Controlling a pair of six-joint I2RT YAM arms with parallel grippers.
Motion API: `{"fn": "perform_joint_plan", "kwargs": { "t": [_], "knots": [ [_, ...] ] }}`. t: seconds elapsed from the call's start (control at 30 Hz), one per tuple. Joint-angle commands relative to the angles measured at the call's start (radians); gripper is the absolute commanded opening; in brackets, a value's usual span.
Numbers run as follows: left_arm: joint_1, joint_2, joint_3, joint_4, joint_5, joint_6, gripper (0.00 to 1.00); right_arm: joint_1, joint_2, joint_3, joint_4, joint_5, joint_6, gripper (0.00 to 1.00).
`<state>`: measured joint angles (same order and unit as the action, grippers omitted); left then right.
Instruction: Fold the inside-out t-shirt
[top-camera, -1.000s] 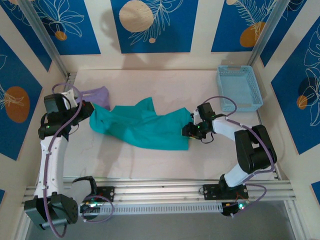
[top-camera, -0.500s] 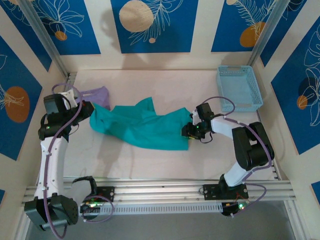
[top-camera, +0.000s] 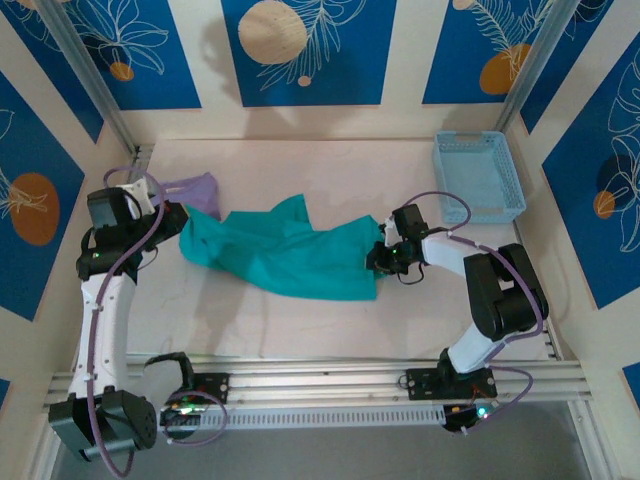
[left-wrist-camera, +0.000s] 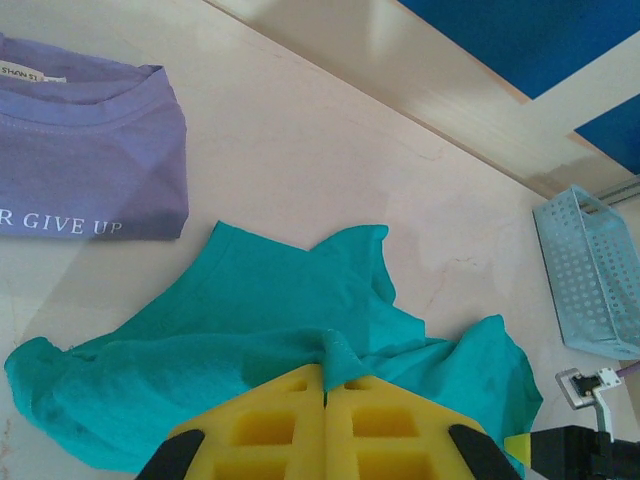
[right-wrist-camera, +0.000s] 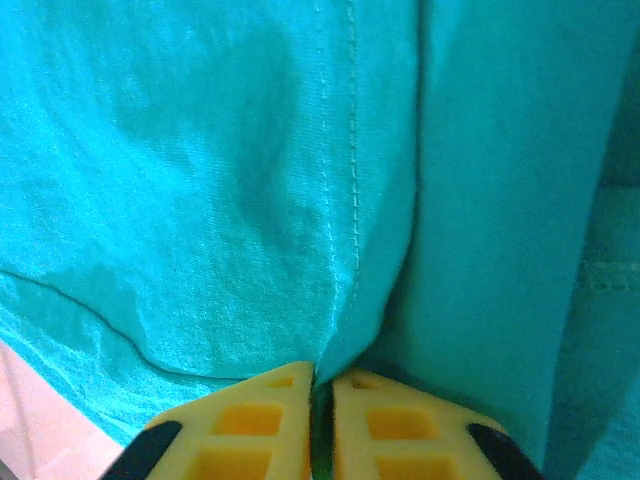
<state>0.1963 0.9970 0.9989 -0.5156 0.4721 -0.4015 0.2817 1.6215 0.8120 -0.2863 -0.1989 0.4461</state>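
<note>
Teal t-shirt (top-camera: 285, 255) held at both ends, mid-tabletop.
Left gripper (left-wrist-camera: 325, 390) and right gripper (right-wrist-camera: 322, 390) each pinch its fabric; lavender garment (top-camera: 197, 189) near left edge, blue basket (top-camera: 480, 180) far-right corner.

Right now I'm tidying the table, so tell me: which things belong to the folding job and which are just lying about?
In the job: teal t-shirt; left gripper and right gripper, both pinching it.
Lying about: purple shirt; blue basket.

Pale table (top-camera: 330, 170) bearing crumpled teal t-shirt (top-camera: 280, 255) at centre, folded lavender garment (top-camera: 198, 190) far left, blue basket (top-camera: 480, 175) far right.
</note>
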Motion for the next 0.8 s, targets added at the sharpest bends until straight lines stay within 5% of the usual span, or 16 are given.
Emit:
{"fn": "perform_joint_plan", "kwargs": {
  "t": [0.0, 0.37, 0.63, 0.77],
  "knots": [
    [0.005, -0.011, -0.011, 0.024, 0.032, 0.014, 0.00, -0.008, -0.018, 0.017, 0.002, -0.021, 0.002, 0.04],
    [0.005, -0.035, 0.103, 0.060, 0.090, -0.096, 0.00, -0.225, -0.468, 0.237, -0.206, -0.065, -0.047, 0.00],
    [0.024, -0.034, 0.489, -0.052, 0.035, -0.122, 0.00, -0.430, -0.688, 0.585, -0.339, -0.050, -0.080, 0.00],
    [0.029, -0.019, 0.669, -0.122, -0.020, -0.109, 0.00, -0.450, -0.725, 0.713, -0.412, -0.018, -0.114, 0.00]
  ]
}}
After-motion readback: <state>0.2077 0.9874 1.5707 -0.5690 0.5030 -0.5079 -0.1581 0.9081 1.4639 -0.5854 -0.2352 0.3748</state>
